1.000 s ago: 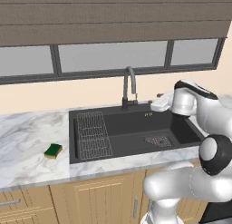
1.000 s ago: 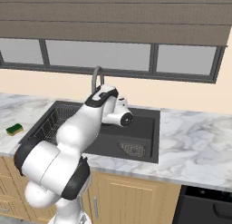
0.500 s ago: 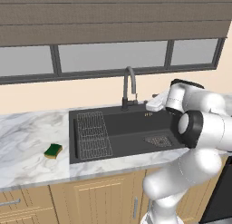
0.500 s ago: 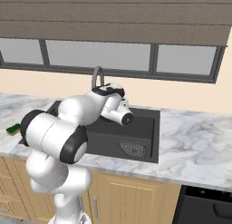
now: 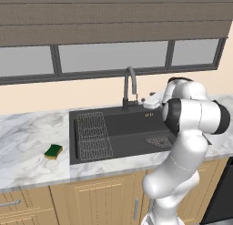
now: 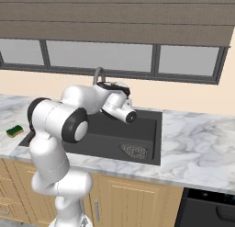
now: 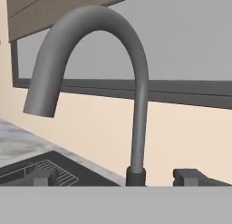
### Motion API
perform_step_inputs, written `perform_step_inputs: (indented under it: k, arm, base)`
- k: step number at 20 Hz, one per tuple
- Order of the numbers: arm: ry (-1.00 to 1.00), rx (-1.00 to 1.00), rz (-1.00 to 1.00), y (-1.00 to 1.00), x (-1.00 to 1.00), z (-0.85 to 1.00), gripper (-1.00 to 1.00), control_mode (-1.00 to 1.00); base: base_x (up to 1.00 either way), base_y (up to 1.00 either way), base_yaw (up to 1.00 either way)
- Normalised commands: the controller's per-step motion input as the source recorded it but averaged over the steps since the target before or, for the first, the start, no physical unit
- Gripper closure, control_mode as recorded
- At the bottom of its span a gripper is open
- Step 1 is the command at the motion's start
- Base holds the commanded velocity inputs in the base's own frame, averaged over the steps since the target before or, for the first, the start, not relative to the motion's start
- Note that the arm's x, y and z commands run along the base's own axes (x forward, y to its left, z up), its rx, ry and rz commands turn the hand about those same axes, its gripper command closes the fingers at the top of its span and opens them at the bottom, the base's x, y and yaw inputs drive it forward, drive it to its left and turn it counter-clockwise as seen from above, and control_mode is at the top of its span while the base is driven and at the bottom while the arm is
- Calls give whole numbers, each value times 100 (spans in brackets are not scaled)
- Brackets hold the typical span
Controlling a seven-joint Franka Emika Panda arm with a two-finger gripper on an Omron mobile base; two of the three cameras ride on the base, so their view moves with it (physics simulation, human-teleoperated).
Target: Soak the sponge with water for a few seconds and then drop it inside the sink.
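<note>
1. Up close, the gripper (image 7: pixel 115 177) has its jaws spread wide and empty, one dark tip on each side of the faucet (image 7: pixel 136 105) stem in the hand view.
2. That arched faucet rises straight ahead of the hand at the far rim of the sink (image 5: pixel 123 124).
3. Seen from the left base view, the hand sits just right of the faucet, over the far edge of the basin.
4. Inside the sink, a wire rack (image 5: pixel 93 135) fills the left part and a mesh drain (image 5: pixel 159 140) lies near right.
5. Well apart, the sponge (image 5: pixel 53 151) rests on the marble counter (image 5: pixel 27 142) left of the sink, with open counter all around it.
</note>
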Motion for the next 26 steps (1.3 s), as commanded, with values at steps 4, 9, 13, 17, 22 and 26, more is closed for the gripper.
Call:
perform_step_inputs:
  k: [4,9,13,17,22,26]
  arm:
    - [0,0,0,0,27,-6,-100,-100]
    - [0,0,0,0,15,-10,-100,-100]
    - [0,0,0,0,6,-25,-100,-100]
    - [0,0,0,0,10,-29,-100,-100]
    - [0,0,0,0,25,-20,-100,-100]
    - [0,0,0,0,33,-11,-100,-100]
  base:
    - [0,0,0]
    - [0,0,0]
    - [0,0,0]
    - [0,0,0]
    - [0,0,0]
    - [0,0,0]
